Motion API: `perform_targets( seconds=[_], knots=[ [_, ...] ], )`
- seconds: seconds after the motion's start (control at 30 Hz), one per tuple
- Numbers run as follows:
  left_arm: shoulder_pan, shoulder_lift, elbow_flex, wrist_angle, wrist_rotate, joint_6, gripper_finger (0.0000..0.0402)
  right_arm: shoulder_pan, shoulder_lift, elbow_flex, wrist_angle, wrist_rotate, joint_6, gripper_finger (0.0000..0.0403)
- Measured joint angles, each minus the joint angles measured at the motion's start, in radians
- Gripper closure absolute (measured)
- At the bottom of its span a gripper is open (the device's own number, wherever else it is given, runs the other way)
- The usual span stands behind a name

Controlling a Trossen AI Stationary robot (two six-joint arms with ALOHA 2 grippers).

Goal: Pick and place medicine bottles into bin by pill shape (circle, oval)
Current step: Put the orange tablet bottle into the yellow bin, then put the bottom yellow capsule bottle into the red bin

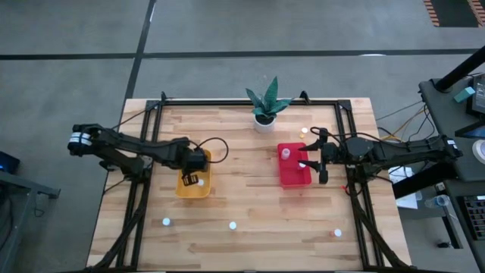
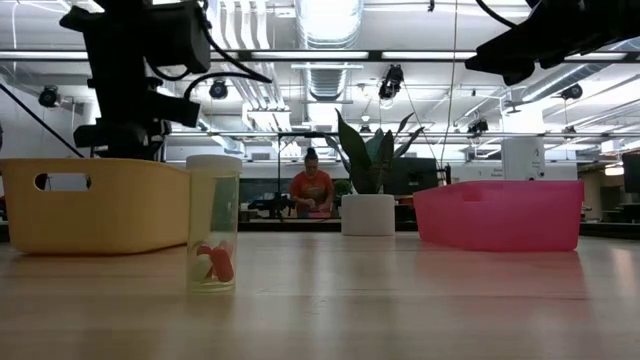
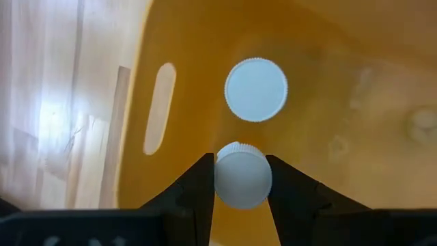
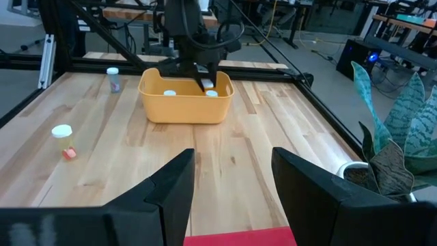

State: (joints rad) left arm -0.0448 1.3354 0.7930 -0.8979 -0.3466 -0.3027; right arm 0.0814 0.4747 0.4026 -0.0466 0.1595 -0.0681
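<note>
My left gripper point(image 1: 198, 171) points down into the yellow bin point(image 1: 185, 188) and is shut on a white-capped medicine bottle point(image 3: 242, 179). A second bottle point(image 3: 255, 89) stands on the bin's floor beside it. My right gripper point(image 1: 314, 161) is open and empty, level over the right side of the red bin point(image 1: 292, 177), which holds two bottles point(image 1: 286, 153). Loose bottles stand on the table near its front edge point(image 1: 166, 222) point(image 1: 233, 225) point(image 1: 337, 233), and one stands at the far right point(image 1: 305, 131). The low view shows one clear bottle point(image 2: 213, 225) with orange pills inside. My left gripper pinches the bottle between its two fingers point(image 3: 198, 188), one on each side of the white cap point(image 3: 232, 164). The fingers come from above, pointing down. The bottle stands upright inside the yellow bin. I cannot tell whether its base rests on the bin's floor.
A plant in a white pot point(image 1: 264, 120) stands at the middle of the table's far edge. A black frame point(image 1: 227, 101) runs along the table's edges. A person point(image 2: 311, 188) shows in the room beyond. Bare wood lies between the two bins.
</note>
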Motion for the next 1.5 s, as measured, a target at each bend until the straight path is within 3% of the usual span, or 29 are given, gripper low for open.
perform_targets(
  seconds=[0.97,1.5],
  knots=[
    [0.000,-0.013,-0.008,-0.024,-0.003,0.002,0.0264,0.000,0.000,0.000,-0.001,-0.001,0.017,0.0216],
    [0.000,-0.115,0.041,-0.040,-0.003,0.003,0.0264,0.001,0.000,0.000,-0.001,0.000,0.030,0.0216]
  ],
)
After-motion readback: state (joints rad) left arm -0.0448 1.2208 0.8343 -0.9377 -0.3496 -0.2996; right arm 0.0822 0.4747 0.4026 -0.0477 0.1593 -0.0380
